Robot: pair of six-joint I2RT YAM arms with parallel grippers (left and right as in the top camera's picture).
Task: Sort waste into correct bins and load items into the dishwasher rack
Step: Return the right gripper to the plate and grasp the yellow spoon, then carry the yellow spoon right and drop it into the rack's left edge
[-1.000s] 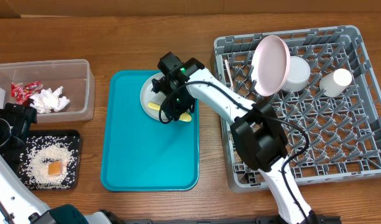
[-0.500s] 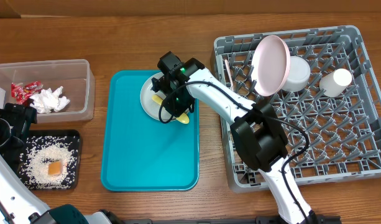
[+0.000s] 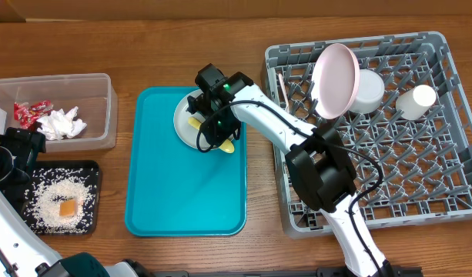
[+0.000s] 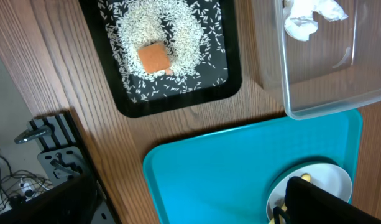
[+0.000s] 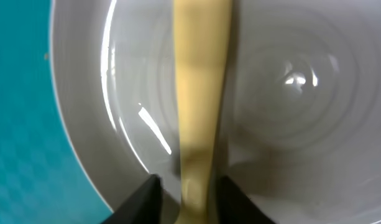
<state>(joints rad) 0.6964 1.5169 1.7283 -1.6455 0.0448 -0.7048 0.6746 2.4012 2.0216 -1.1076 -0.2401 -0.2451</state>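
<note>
My right gripper [image 3: 208,131] is down on the grey-green plate [image 3: 183,115] on the teal tray. In the right wrist view its open fingers [image 5: 193,194] straddle the yellow spoon's handle [image 5: 199,93], with narrow gaps on both sides. The spoon's end [image 3: 229,145] sticks out past the plate rim. The grey dishwasher rack [image 3: 451,177] holds the pink plate [image 3: 336,79] on edge, the white bowl [image 3: 368,92], the white cup [image 3: 417,100] and the pale fork [image 3: 282,85]. My left gripper [image 3: 24,142] sits at the left edge; its fingers do not show.
The clear tub [image 3: 97,85] holds red wrappers [image 3: 29,111] and white tissue [image 3: 62,123]. The black tray [image 3: 93,173] holds rice [image 3: 51,192] and the orange cube [image 3: 67,208]. The teal tray [image 3: 182,192] lies between the bins and the rack.
The yellow spoon shifted slightly on the plate under my right gripper about a second ago and has stayed still since. The left arm has not moved.
</note>
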